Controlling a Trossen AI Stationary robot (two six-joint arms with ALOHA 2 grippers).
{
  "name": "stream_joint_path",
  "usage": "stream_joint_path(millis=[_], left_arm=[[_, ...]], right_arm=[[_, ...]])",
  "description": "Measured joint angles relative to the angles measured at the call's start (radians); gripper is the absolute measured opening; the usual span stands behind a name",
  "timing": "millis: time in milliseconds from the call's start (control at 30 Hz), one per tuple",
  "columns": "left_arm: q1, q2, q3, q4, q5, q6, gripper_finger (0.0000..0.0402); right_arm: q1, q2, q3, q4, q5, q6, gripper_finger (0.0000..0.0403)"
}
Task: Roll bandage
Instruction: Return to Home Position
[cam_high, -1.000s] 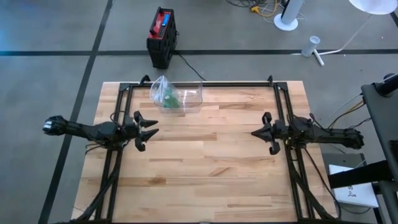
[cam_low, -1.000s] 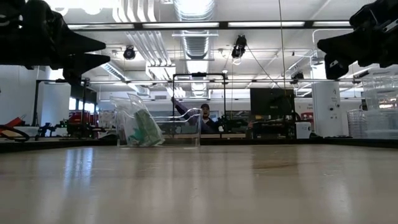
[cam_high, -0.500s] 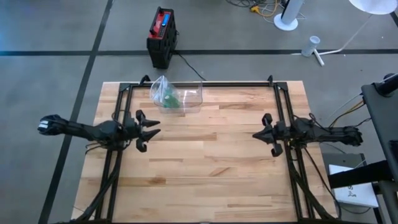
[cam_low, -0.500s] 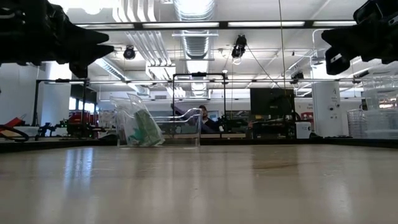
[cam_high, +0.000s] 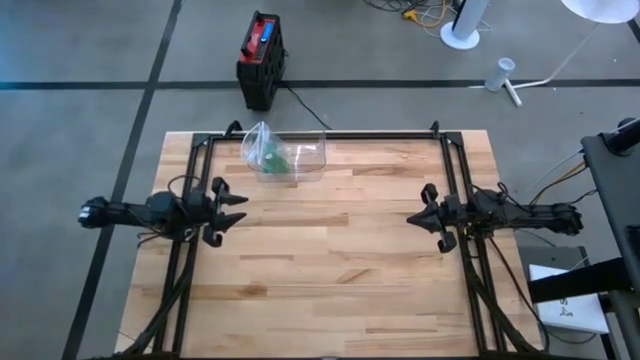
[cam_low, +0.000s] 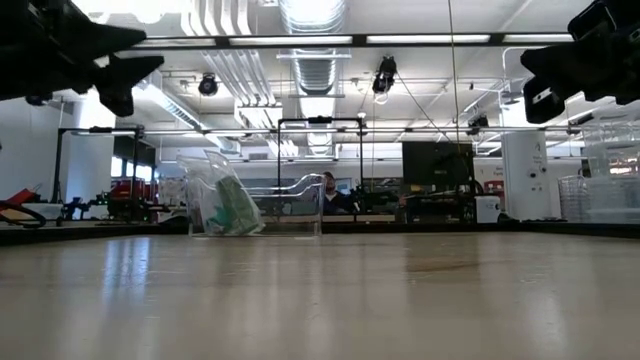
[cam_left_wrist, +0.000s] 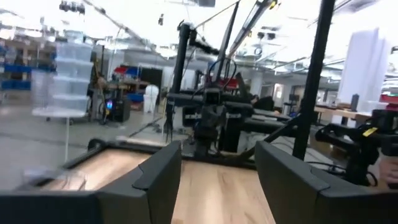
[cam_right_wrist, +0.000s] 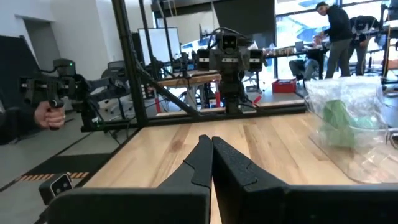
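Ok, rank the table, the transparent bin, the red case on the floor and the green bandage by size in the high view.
1. table
2. transparent bin and red case, about alike; not ranked
3. green bandage

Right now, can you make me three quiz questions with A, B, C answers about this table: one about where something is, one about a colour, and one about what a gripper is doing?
1. Where is the zip bag?
A. in the transparent bin
B. in the right gripper
C. in the left gripper

2. What colour is the bandage inside it?
A. red
B. green
C. yellow

3. How are the right gripper's fingers?
A. shut, holding nothing
B. shut on the zip bag
C. spread wide

Answers:
1 A: the zip bag stands inside the bin's walls, apart from both grippers.
2 B: green shows through the clear bag.
3 A: the right wrist view shows its fingers pressed together with nothing between them; only the left gripper is open.
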Motion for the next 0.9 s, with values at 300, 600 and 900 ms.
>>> stream_joint_path(millis=[300,600,900], left_arm=[[0.014,0.003,0.000,-0.022,-0.025,0.003,0.0205],[0.013,0.072,0.000,-0.179,-0.165,-0.048,0.0202],[0.013,0.132,0.023,-0.222,-0.112,0.020,0.0212]], right_arm=[[0.003,0.009,0.000,-0.066,0.000,0.003,0.0000],[0.002,0.019,0.000,-0.089,0.118,-0.074,0.0000],[0.002,0.060,0.000,-0.076,0.149,-0.127,0.0000]])
